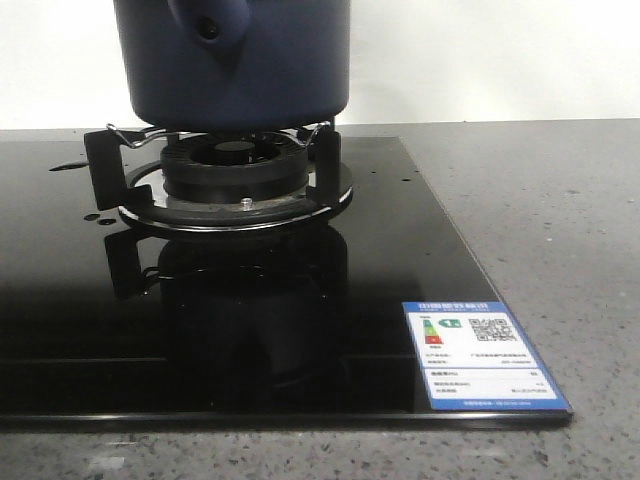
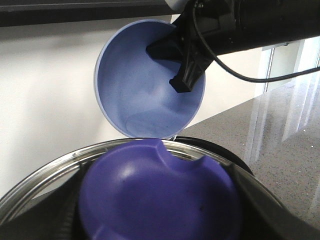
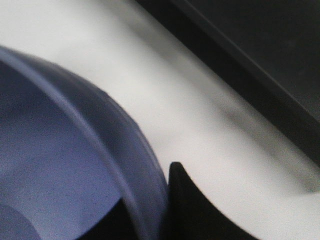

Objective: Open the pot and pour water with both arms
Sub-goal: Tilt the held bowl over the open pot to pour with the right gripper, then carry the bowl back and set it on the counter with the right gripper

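Two claws, both hard to read | right claw [image 2: 187, 75] grips the tilted pale bowl [image 2: 135, 95] by its rim, upper centre | left claw: you cannot tell | pot [image 1: 235, 60] sits on the burner [image 1: 235, 170], top of frame, cut off | likely heavy, smooth; take the lug [image 1: 208, 28] | worktop [image 1: 560, 210] grey.

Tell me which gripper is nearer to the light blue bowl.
Right. The right gripper holds the light blue bowl by its rim, one finger inside. The left gripper is apart from it, back by the purple lid.
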Controlling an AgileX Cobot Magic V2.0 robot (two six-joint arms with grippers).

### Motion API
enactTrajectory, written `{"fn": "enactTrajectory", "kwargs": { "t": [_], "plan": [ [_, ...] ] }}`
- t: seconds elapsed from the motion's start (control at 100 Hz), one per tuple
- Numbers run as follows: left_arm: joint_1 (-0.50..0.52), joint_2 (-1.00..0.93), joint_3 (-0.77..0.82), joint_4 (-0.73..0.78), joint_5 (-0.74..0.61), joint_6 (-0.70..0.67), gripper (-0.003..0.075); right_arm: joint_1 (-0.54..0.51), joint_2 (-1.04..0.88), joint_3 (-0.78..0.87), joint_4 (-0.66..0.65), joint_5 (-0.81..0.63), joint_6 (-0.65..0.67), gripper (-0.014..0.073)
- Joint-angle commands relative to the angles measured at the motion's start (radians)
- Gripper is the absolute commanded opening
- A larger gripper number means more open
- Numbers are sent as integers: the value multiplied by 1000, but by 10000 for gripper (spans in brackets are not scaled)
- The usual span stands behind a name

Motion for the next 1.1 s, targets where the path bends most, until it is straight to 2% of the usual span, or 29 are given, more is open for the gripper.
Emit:
{"fn": "enactTrajectory", "kwargs": {
  "t": [0.0,0.6,0.76,0.93,1.09],
  "plan": [
    [-8,-22,-31,-82,-3,-9,231,14,-69,-32,-91,-94,0,-41],
    [-49,-22,-31,-65,-16,-9,231,95,-73,-32,-448,-154,0,-41],
    [-74,-22,-31,-20,-33,-9,231,111,-81,-32,-533,-163,0,-41],
    [-78,-22,-31,-18,-38,-9,231,111,-92,-32,-585,-185,0,-41],
    [-90,-22,-31,-18,-44,-9,231,111,-94,-32,-548,-160,0,-42]
  ]
}}
